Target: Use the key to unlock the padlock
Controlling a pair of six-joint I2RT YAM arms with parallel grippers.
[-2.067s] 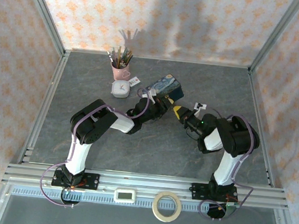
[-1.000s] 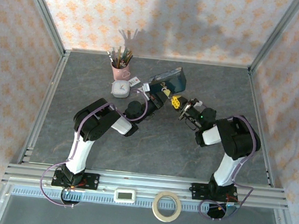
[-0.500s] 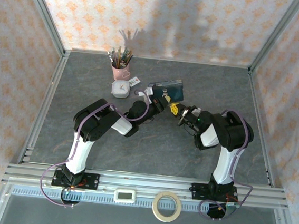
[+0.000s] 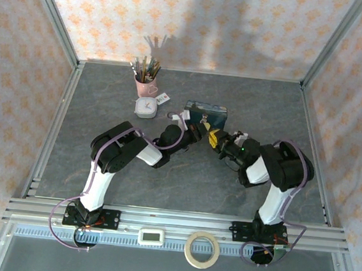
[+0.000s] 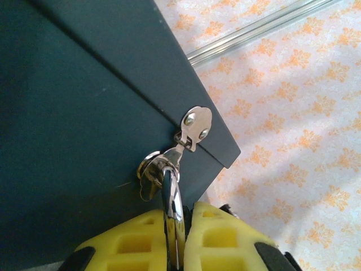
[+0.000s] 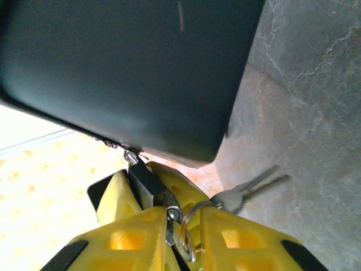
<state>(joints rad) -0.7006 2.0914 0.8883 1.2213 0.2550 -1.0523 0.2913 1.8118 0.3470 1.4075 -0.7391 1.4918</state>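
Padlock point(image 6: 150, 188) hung off the box clasp point(image 5: 196, 124), long axis pointing down into the right gripper point(image 6: 144, 179). Key point(image 6: 251, 186) dangled just beside it, so the right arm was nearer. Left gripper point(image 5: 175, 213) pinched the padlock's metal. Couldn't tell the right grip.

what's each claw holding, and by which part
The left claw pinches the padlock by its shackle; can't tell the grip of the right claw, or whether it has hold of the key bunch's ring.
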